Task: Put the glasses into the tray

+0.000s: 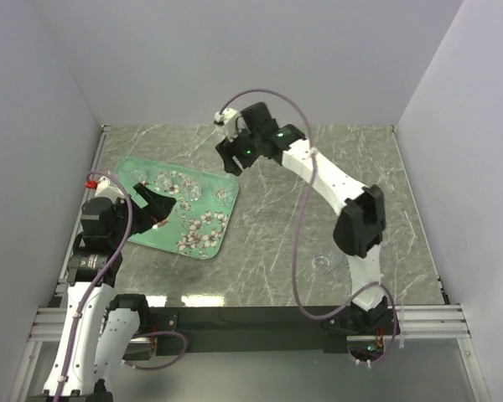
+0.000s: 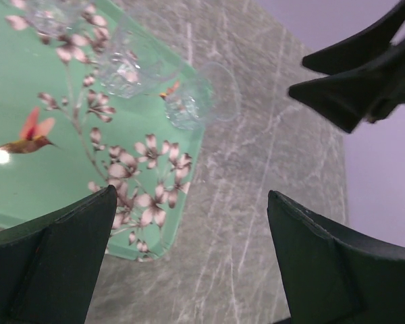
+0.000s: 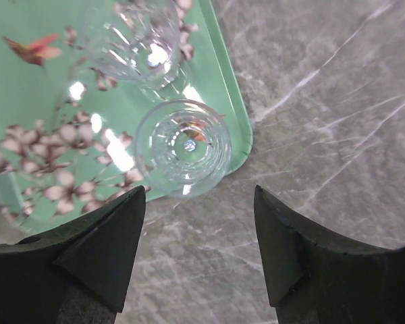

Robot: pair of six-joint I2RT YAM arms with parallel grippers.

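Both grippers hang open over the mint-green rectangular tray printed with white-pink blossoms (image 1: 169, 237); neither holds anything.

The right gripper (image 3: 199, 236), jaws spread and empty, hovers above a small clear round-rimmed glass (image 3: 183, 147) at the tray's corner, its rim overlapping the tray's edge; a second clear glass (image 3: 138, 42) stands just beyond it inside the tray; the left gripper (image 2: 189, 263), fingers wide apart, hangs over the tray; a third clear glass (image 1: 323, 262) stands well apart on the grey marble-patterned table (image 1: 260, 243).

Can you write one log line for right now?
right hand: open above glass at tray corner | left hand: open, empty | loose glass: on table
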